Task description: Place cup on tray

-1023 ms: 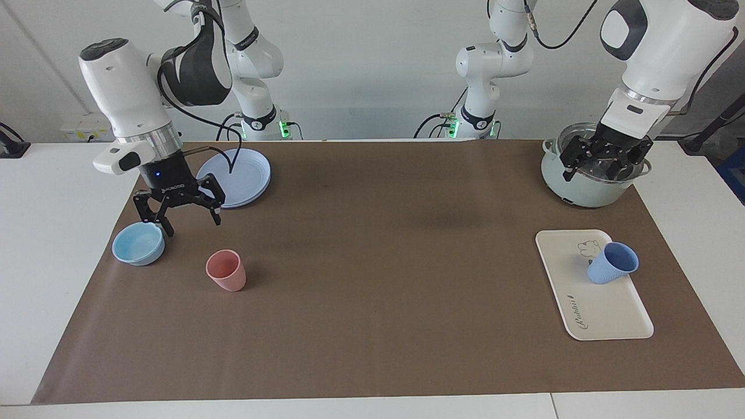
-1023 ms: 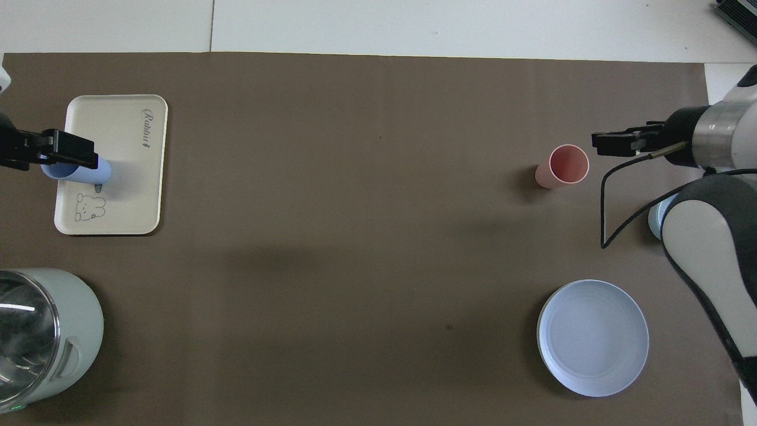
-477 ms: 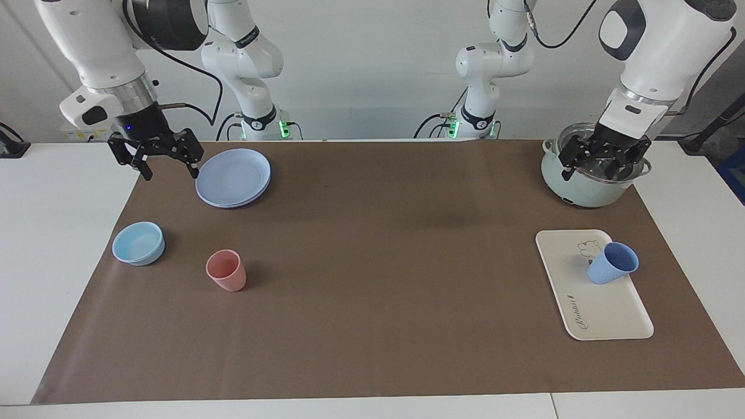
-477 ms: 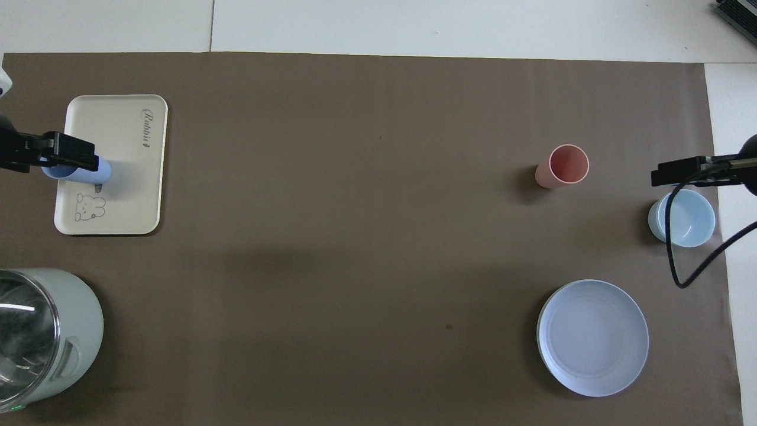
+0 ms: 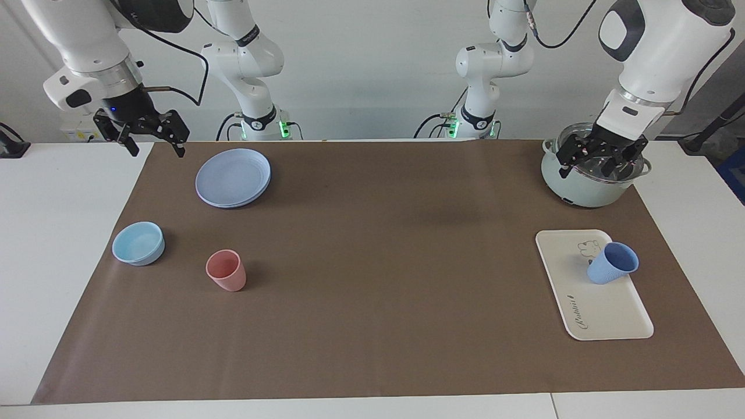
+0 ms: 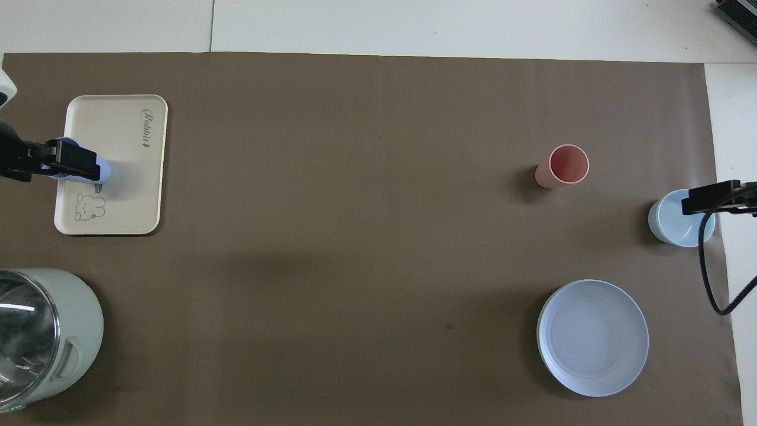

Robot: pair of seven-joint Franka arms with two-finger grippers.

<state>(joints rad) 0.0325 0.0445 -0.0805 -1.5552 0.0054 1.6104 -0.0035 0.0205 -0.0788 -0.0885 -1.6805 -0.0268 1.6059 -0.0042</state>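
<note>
Cup [image 5: 611, 263] rests on the tray [image 5: 605, 314], at the edge toward the left arm's end of the table, beside the bear drawing; it stands upright, flat on its base. Nothing grips it. Left gripper [image 5: 599, 156] hangs raised near the tray, jaws spread and empty; in the overhead view it overlaps the cup only because it is high, no contact. Right gripper [image 5: 150, 135] is up over the table edge at the right arm's end, near the plate [image 5: 233, 177], jaws spread, empty, arm waiting. Pink cup [image 5: 226, 270] and bowl [image 5: 138, 243] stand on the mat well apart from the tray, plausibly distractors. Judgement: placement looks done, both arms parked clear so as not to knock the cup. Risk: a nudge could tip it over.
</note>
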